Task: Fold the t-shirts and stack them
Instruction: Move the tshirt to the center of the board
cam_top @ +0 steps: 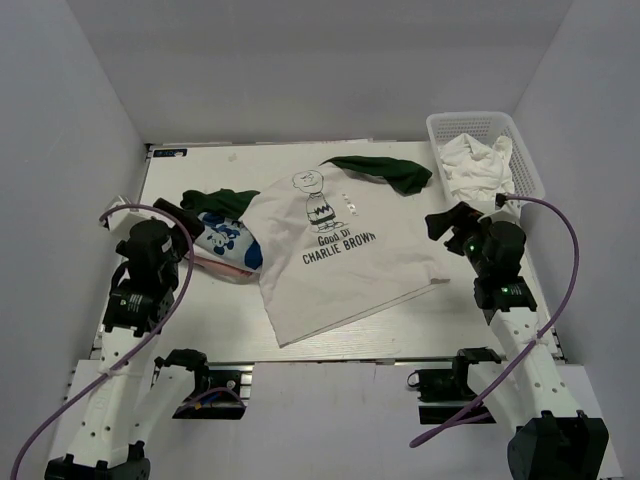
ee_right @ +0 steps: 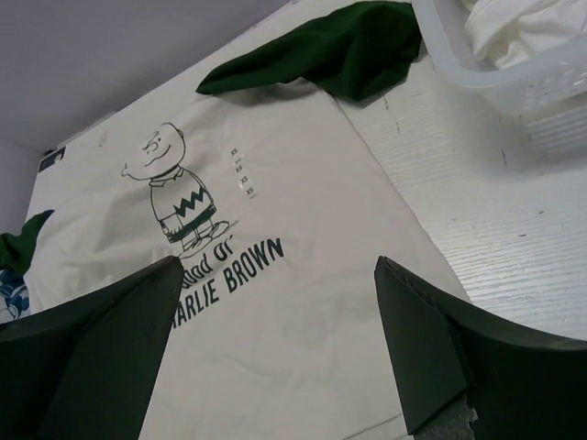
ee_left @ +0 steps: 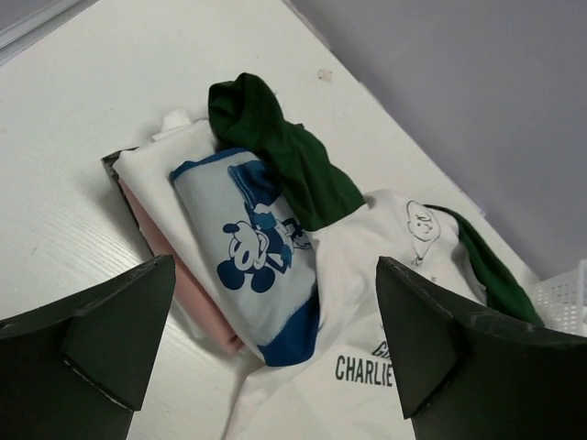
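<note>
The white Charlie Brown t-shirt (cam_top: 335,260) lies spread print-up in the middle of the table, its dark green sleeves (cam_top: 385,172) out at both top corners. Its left sleeve (ee_left: 280,151) drapes over a folded stack at the left: the white-and-blue cartoon-print shirt (cam_top: 228,240) on top of the pink one (ee_left: 170,266). My left gripper (ee_left: 275,357) is open and empty, above the stack's near edge. My right gripper (ee_right: 275,357) is open and empty, above the Charlie Brown shirt's (ee_right: 275,275) right hem.
A white plastic basket (cam_top: 525,155) with white cloth in it stands at the back right; its corner shows in the right wrist view (ee_right: 477,73). Grey walls enclose the table on three sides. Bare tabletop (cam_top: 500,300) lies right of the shirt.
</note>
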`<state>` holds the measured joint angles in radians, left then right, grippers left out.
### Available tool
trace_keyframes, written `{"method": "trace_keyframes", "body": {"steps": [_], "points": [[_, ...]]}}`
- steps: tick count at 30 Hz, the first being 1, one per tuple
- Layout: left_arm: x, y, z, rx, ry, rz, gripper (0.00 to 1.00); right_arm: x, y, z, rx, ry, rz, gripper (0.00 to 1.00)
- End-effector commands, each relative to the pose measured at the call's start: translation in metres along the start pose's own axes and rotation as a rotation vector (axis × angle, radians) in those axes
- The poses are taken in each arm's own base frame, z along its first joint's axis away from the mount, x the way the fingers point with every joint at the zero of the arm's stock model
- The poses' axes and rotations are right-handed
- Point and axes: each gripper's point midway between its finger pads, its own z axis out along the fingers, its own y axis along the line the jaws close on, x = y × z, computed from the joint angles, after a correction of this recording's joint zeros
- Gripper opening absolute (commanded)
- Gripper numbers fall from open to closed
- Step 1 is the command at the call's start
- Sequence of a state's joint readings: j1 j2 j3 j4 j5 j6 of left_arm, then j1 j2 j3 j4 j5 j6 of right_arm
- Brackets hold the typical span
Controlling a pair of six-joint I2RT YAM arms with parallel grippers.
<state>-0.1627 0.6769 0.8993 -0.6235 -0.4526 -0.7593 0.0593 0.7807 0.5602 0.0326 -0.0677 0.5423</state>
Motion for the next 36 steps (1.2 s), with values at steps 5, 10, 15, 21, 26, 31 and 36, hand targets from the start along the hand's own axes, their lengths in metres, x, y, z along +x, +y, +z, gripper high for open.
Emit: {"method": "trace_keyframes", "body": {"steps": [5, 10, 15, 21, 26, 31, 36], "points": [[0.004, -0.006, 0.028, -0.108, 0.077, 0.055, 1.00, 0.002, 0.031, -0.006, -0.160, 0.065, -0.091, 0.90], [0.026, -0.019, 0.071, -0.163, 0.193, 0.130, 1.00, 0.033, 0.036, 0.007, -0.159, 0.272, -0.141, 0.90], [0.030, -0.026, 0.104, -0.237, 0.263, 0.159, 1.00, 0.078, 0.066, 0.011, -0.202, 0.416, -0.285, 0.90], [0.031, -0.028, 0.094, -0.179, 0.282, 0.155, 1.00, 0.168, 0.094, 0.022, -0.186, 0.640, -0.514, 0.90], [0.041, -0.010, 0.069, -0.148, 0.278, 0.142, 1.00, 0.223, 0.131, 0.062, -0.198, 0.753, -0.694, 0.90], [0.050, -0.008, 0.058, -0.097, 0.285, 0.114, 1.00, 0.228, 0.142, 0.127, -0.069, 0.691, -0.824, 0.90], [0.054, -0.008, 0.061, -0.103, 0.308, 0.119, 1.00, 0.245, 0.119, 0.166, -0.010, 0.690, -0.973, 0.90]]}}
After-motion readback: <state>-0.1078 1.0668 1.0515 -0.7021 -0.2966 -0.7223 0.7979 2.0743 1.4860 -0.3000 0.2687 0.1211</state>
